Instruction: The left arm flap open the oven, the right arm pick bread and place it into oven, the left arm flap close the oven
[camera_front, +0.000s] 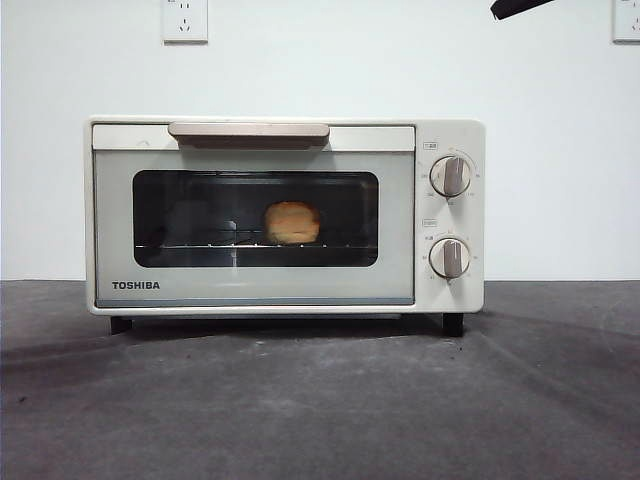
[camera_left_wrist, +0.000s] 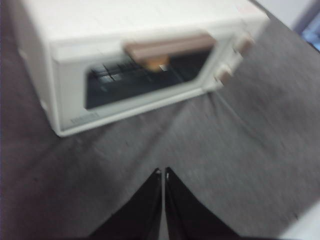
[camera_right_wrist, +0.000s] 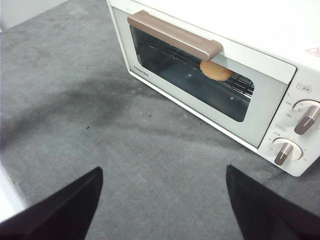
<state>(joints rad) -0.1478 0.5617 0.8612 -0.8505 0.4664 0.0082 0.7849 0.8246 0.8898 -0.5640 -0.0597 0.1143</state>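
Observation:
The cream-white TOSHIBA oven (camera_front: 285, 215) stands on the grey table with its glass door shut and its beige bar handle (camera_front: 249, 132) at the top. The bread (camera_front: 292, 222) lies on the wire rack inside, seen through the window. It also shows in the right wrist view (camera_right_wrist: 216, 70) and the left wrist view (camera_left_wrist: 158, 65). My left gripper (camera_left_wrist: 163, 172) is shut and empty, held back in front of the oven (camera_left_wrist: 140, 65). My right gripper (camera_right_wrist: 162, 172) is open and empty, held back from the oven (camera_right_wrist: 215, 65). A black arm tip (camera_front: 520, 7) shows at the top right of the front view.
Two round knobs (camera_front: 450, 176) (camera_front: 450, 258) sit on the oven's right panel. Grey mat (camera_front: 320, 400) spreads in front of the oven. White wall with sockets (camera_front: 185, 20) behind.

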